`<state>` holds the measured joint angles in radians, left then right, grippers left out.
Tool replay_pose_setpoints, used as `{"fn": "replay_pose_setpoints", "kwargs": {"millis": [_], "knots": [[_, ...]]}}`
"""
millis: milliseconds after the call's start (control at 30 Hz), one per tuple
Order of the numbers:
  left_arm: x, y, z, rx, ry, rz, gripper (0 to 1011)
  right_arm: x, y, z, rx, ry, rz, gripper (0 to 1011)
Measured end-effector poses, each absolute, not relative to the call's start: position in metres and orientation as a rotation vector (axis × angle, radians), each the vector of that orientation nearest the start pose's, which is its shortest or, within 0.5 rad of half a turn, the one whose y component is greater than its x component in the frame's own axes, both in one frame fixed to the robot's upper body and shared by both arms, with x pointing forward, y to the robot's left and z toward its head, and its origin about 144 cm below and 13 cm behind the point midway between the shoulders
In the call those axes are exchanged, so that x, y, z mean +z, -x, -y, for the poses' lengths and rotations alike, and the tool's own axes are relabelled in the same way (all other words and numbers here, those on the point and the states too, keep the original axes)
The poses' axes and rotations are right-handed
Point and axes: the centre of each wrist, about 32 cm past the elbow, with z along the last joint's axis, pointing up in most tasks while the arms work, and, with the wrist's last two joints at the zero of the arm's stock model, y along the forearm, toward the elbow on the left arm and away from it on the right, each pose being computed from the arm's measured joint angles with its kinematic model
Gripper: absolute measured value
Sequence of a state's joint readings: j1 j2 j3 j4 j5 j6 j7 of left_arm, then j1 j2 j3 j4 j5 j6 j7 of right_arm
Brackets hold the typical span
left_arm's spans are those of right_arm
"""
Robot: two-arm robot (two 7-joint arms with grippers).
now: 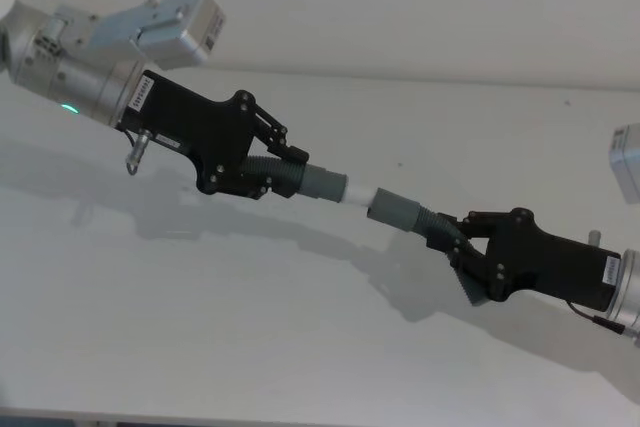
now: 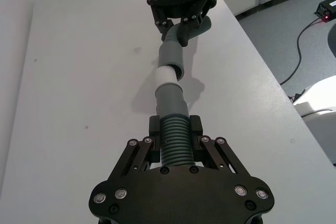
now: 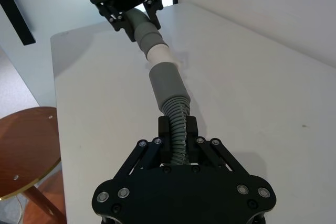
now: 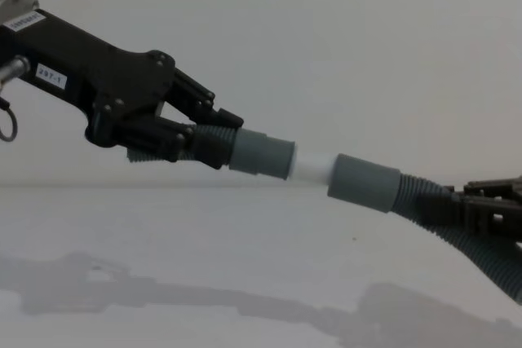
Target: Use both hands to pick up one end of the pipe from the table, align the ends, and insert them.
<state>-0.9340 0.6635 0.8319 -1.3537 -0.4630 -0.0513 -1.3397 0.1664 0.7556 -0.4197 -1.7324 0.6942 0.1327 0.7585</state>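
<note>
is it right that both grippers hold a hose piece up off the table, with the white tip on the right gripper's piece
Not quite: the white tip belongs to the piece held by the left gripper, as the chest view shows. The right gripper holds the plain-cuffed piece. Both are off the table.

Small white labels are seen on the left gripper (image 4: 214, 138): in the chest view one on its black body seems to read "2ST-1", though the characters are too small to be sure, and a second one nearer the wrist carries a row of digits that cannot be made out. In the head view a white label with fine print is seen on the same gripper's body, and another on the right gripper (image 1: 458, 237) near its wrist; neither can be read
</note>
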Motion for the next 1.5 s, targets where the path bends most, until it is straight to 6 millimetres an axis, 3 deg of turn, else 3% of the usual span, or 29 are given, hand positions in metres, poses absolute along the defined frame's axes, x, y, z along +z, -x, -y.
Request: {"fn": "replay_pose_setpoints", "kwargs": {"millis": [900,1500], "knots": [[1.3610,-0.6053,-0.2718,-0.216,-0.456,0.388,318,1.2210,-0.4743,0.2960,-0.405,0.117,-0.099,173],[1.3612,-0.6070,-0.2640,-0.210,-0.437,0.402,318,1.2204,-0.4757,0.2943,-0.395,0.106,-0.099,173]]}}
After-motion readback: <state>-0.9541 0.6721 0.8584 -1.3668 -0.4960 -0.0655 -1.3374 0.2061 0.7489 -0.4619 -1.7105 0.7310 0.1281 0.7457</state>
